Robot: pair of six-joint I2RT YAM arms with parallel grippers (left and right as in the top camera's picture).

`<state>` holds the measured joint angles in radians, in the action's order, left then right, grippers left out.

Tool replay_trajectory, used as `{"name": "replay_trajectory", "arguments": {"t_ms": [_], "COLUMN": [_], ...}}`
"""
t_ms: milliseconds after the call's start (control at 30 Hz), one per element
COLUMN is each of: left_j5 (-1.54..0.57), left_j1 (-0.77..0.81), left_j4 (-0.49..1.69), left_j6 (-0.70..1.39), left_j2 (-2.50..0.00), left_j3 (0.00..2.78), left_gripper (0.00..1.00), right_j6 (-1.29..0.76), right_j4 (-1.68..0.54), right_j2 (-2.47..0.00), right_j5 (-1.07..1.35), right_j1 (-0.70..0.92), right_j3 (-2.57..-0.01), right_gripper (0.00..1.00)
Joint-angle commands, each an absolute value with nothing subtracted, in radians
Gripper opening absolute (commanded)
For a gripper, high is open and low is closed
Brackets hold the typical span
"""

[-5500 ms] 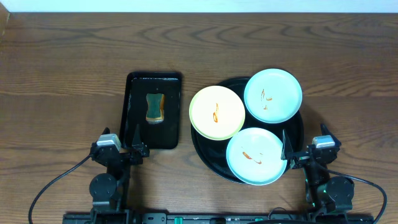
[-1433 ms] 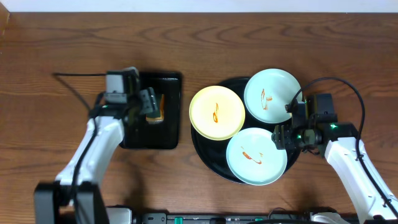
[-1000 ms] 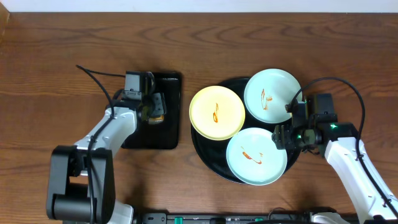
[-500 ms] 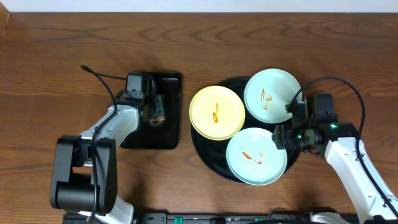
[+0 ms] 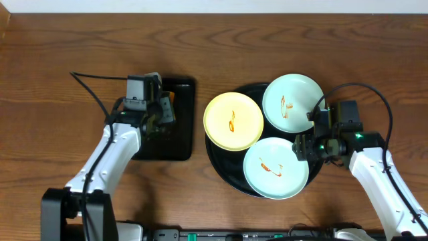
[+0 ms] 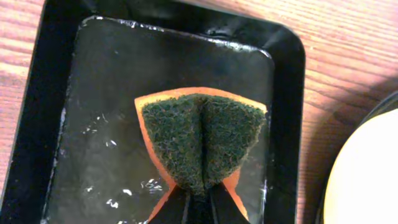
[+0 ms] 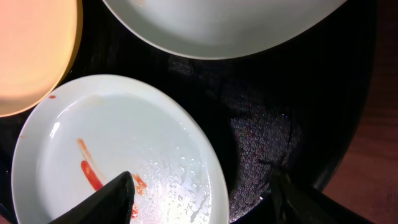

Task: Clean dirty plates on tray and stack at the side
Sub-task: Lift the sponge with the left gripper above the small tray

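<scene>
Left gripper: clamped on the sponge, now lifted off the rectangular tray.
Right gripper: partly open, astride the mint-green plate rim.
Next: we scrub.

Overhead straight down over table, wrist views close, downward, right sharing tray.

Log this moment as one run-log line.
left pincer: shut on sponge, over rectangular tray | right pincer: open, straddling rim of near mint-green plate | yellow plate, far mint-green plate: sauced, on round tray | stacked: none
</scene>
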<state>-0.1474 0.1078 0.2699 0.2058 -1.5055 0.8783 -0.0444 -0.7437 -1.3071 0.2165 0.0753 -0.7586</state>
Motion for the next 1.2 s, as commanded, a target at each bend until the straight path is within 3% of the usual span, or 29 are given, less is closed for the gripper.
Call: {"name": "replay_trajectory", "arguments": {"t_ms": [0, 533, 1167], "left_j5": [-0.146, -0.147, -0.146], "left_j1": [0.111, 0.111, 0.111], "left_j4": [0.28, 0.29, 0.29], "left_j6": [0.2, 0.201, 0.199], "left_j2": [-1.541, -1.716, -1.454], "left_j3": [0.876, 0.866, 0.868], "left_gripper": [0.07, 0.07, 0.07], "right_j6": [-0.047, -0.047, -0.047], "right_j4": [-0.744, -0.744, -0.74], "right_j2": [-1.308, -1.308, -1.308], "right_j5": [0.214, 0.214, 0.214], "right_j1": [0.082, 0.082, 0.082], "right_j3": [-0.78, -0.78, -0.78], "right_gripper": [0.68, 0.71, 0.72]}}
